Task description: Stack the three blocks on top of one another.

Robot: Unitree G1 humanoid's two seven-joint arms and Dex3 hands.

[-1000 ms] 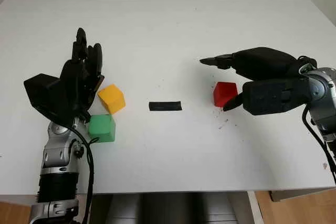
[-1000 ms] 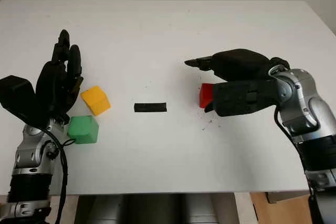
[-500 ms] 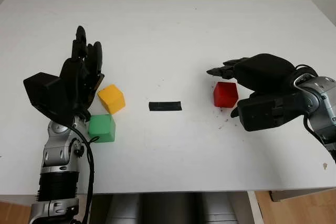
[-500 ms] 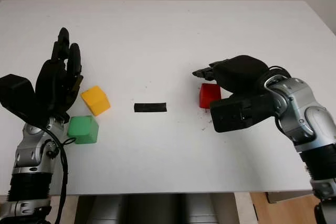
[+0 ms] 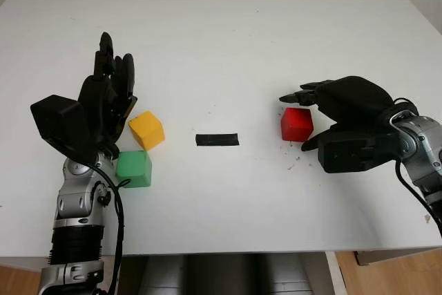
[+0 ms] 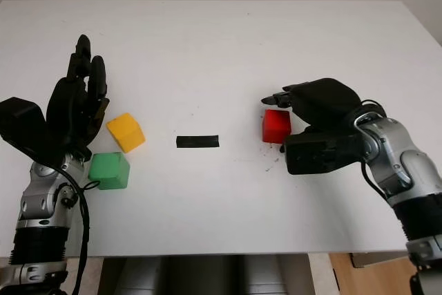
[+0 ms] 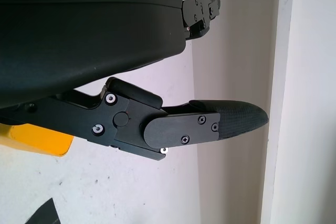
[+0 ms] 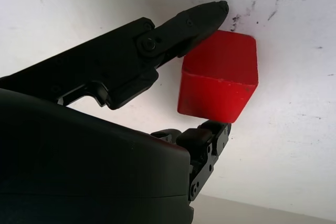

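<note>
A red block (image 5: 297, 124) sits on the white table (image 5: 228, 53), right of centre. My right hand (image 5: 293, 121) is open around it: the fingertips (image 8: 210, 11) curl over its far edge and the thumb (image 8: 207, 135) sits at its near right corner. The block still stands on the table. At the left, a yellow block (image 5: 146, 130) lies just beyond a green block (image 5: 134, 168), the two close together. My left hand (image 5: 110, 81) is open and held upright, just left of the yellow block (image 7: 37, 140).
A short strip of black tape (image 5: 217, 139) lies on the table between the yellow and red blocks. Small dark specks mark the surface near the red block. The table's front edge (image 5: 228, 248) runs close to both arms.
My right hand has pulled back to the right and dropped lower, its fingers curling in around the red block. The blocks and the left hand have not moved.
</note>
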